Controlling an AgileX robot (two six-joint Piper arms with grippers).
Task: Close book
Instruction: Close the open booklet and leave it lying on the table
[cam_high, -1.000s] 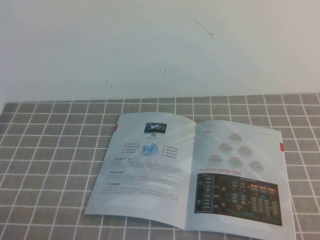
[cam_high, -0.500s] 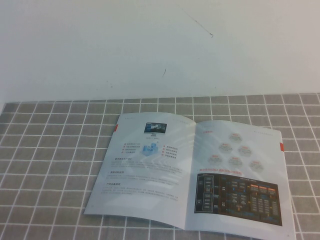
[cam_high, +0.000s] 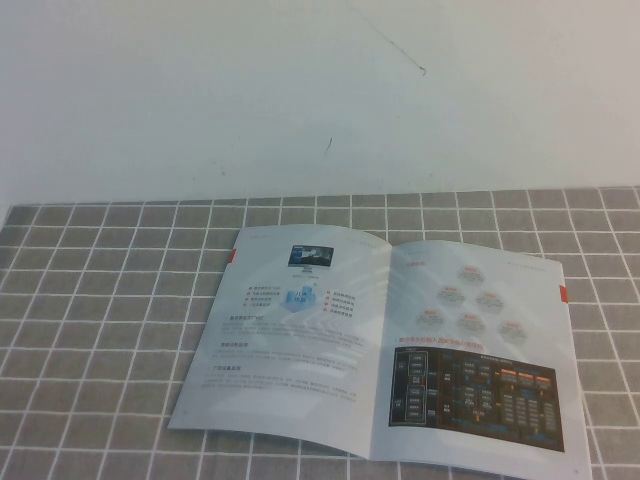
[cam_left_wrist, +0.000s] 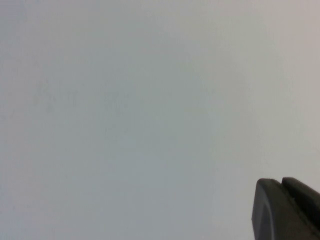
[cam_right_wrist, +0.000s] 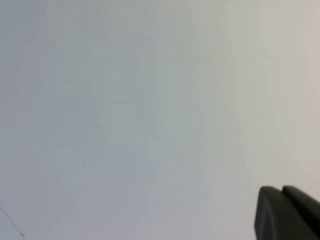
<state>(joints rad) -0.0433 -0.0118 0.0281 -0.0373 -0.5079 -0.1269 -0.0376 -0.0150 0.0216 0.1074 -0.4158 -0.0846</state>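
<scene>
The brochure (cam_high: 380, 345) is lying open, pages up, on the grey checked cloth (cam_high: 90, 330) covering the worktop, near the front and slightly right in the high view. Neither arm is showing there. The left claw (cam_left_wrist: 284, 207) and the right claw (cam_right_wrist: 285, 210) are each facing the blank white wall (cam_high: 300, 90), only a dark corner showing, so I cannot tell whether either is spread or pressed together. Closing it well is probably calling for catching one outer page edge, lifting it, and folding it across the spine without dragging the brochure.
</scene>
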